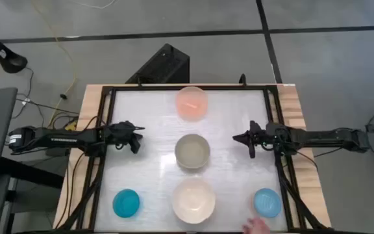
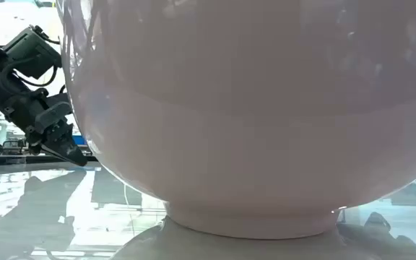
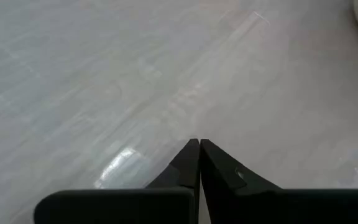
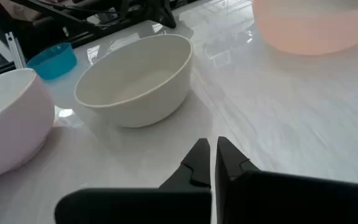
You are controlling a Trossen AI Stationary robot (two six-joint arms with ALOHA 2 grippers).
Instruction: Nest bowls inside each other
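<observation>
Three bowls stand upright in a row down the middle of the white table: the translucent pink bowl (image 1: 192,103) far, the grey-beige bowl (image 1: 192,151) in the centre, and the large cream-white bowl (image 1: 193,200) near. The teal-blue bowl (image 1: 126,203) sits near left and the light blue bowl (image 1: 267,202) near right. My left gripper (image 1: 137,140) hovers shut left of the grey-beige bowl. My right gripper (image 1: 237,138) hovers shut to that bowl's right, pointing at it (image 4: 135,81). Neither holds anything.
A black frame (image 1: 102,130) borders the table top. A person's hand (image 1: 258,225) shows at the near edge beside the light blue bowl. The cream-white bowl (image 2: 251,130) fills most of the low view. A black box (image 1: 164,65) stands beyond the far edge.
</observation>
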